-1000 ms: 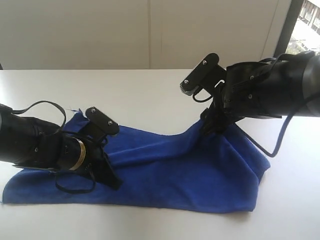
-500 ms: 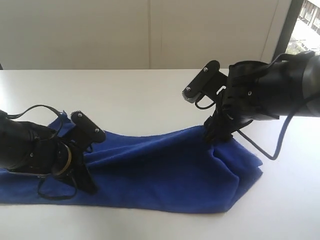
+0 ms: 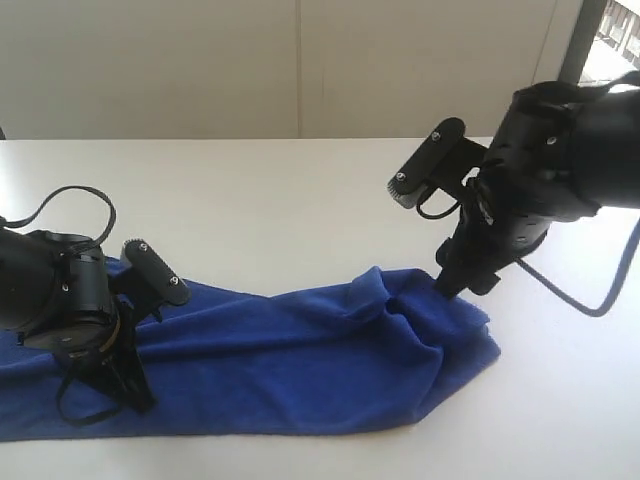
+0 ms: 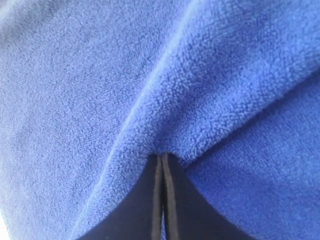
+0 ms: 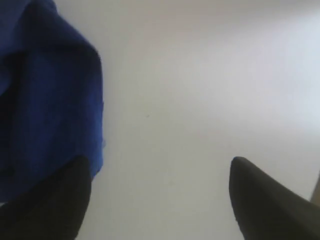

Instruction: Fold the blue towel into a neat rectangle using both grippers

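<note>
— Where do we see the blue towel (image 3: 300,370)?
— Rumpled along the table's (image 3: 300,200) near edge; our left gripper (image 4: 161,157) is clamped on a fold.
— Our right gripper (image 5: 160,165)?
— Jaws wide apart over the table, beside the cloth.

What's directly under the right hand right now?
Mostly bare white table, between the fingers of the open right hand; the blue towel lies beside one finger. Anything beneath the towel is hidden.
</note>
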Robot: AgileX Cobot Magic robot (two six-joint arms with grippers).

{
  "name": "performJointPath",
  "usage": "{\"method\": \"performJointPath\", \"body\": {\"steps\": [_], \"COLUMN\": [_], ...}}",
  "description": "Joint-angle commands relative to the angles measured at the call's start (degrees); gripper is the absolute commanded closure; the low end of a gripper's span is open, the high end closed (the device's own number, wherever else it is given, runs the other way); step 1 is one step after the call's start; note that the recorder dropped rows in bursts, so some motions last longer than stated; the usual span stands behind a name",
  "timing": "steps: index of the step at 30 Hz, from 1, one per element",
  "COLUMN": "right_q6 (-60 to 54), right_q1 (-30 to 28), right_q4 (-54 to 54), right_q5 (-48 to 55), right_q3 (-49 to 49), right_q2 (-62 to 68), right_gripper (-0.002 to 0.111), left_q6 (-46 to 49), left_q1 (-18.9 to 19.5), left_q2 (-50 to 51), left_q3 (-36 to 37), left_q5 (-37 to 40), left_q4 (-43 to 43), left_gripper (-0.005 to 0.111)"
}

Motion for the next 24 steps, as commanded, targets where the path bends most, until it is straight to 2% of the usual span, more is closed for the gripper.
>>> {"method": "performJointPath", "body": {"steps": [1, 5, 12, 17, 20, 24], "right_q6": [-19.0, -22.6, -27.3, -28.2, -28.8, -28.8], "right_q1": [-5.8, -10.4, -11.0, -11.0, -11.0, -11.0], "right_q4": [20.2, 25.6, 34.0, 36.3, 36.6, 36.6], "right_q5": [0.3, -2.8, -9.5, -15.1, -15.3, -15.3], "right_q3": [0.0, 0.1, 0.1, 0.0, 0.0, 0.0], "right_q2": [-0.5, -0.4, 8.1, 11.8, 12.2, 12.5], "right_gripper": [0.038, 0.038, 0.039, 0.057, 0.074, 0.082], "left_q6": [1.5, 1.5, 1.5, 1.5, 1.5, 1.5], "left_q1": [0.3, 0.3, 0.3, 0.3, 0.3, 0.3], "left_q2": [3.2, 3.2, 3.2, 3.2, 3.2, 3.2], "left_q3": [3.1, 3.1, 3.1, 3.1, 3.1, 3.1], "left_q5": [10.5, 9.9, 6.9, 4.8, 3.0, 2.1], "left_q4": [-11.8, -11.6, -11.6, -11.6, -11.6, -11.6], "left_gripper": [0.107, 0.107, 0.107, 0.107, 0.107, 0.107]}}
